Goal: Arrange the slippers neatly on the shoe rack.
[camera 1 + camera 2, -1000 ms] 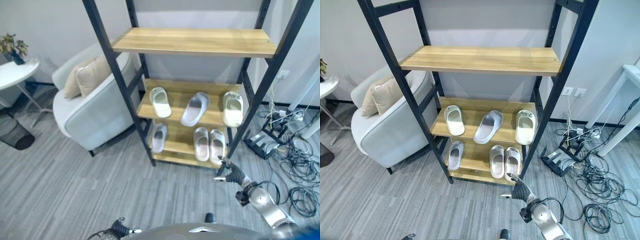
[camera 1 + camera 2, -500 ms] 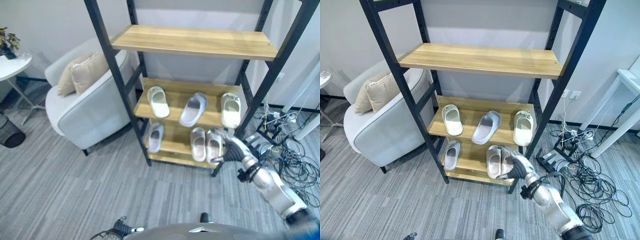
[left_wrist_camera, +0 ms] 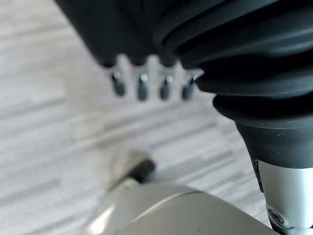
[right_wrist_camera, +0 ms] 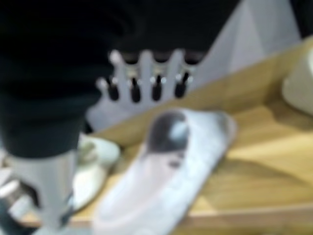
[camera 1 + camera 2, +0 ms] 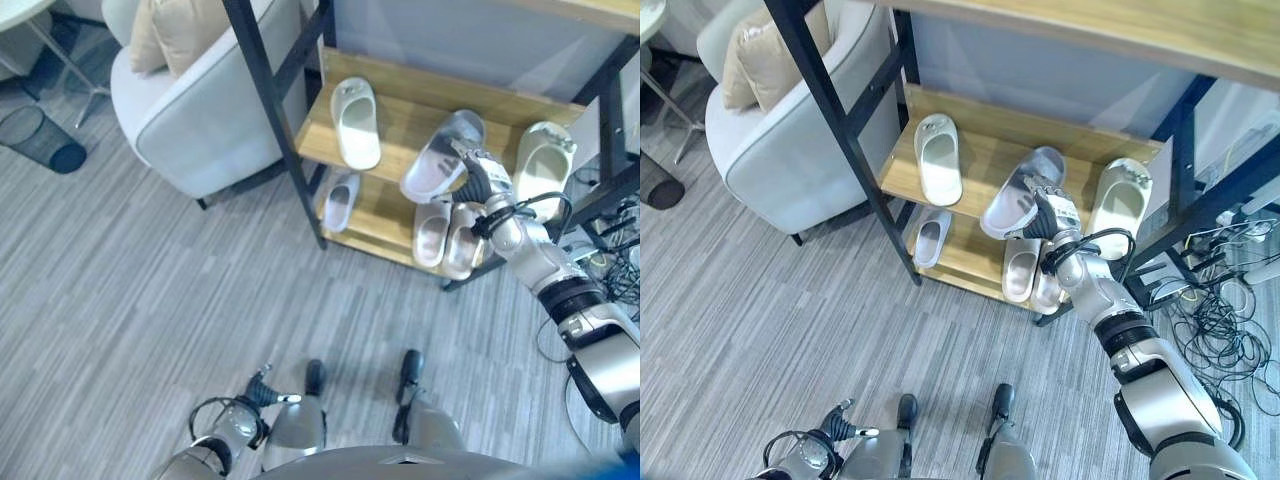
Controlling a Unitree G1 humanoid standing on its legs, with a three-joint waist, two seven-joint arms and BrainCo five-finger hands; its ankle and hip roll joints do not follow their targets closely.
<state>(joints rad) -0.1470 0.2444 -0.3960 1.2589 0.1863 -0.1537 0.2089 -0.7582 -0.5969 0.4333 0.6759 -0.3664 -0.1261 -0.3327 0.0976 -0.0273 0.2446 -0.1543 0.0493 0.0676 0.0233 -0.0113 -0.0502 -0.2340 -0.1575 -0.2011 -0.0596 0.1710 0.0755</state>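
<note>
While askew, grey slipper (image 5: 1021,192) beside right hand (image 5: 1052,205)

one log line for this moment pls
right hand open, over grey slipper | slipper askew on middle shelf | left hand idle, low

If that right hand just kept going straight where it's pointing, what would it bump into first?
Most likely the grey slipper lying askew on the middle shelf; the right hand hovers right by it, fingers straight, though whether it already touches is unclear.

I find no legible text, label, number or sign in any view. The slippers, the shoe rack (image 5: 300,150) and the floor near my right robot hand (image 5: 1048,205) carry no print I can read.
</note>
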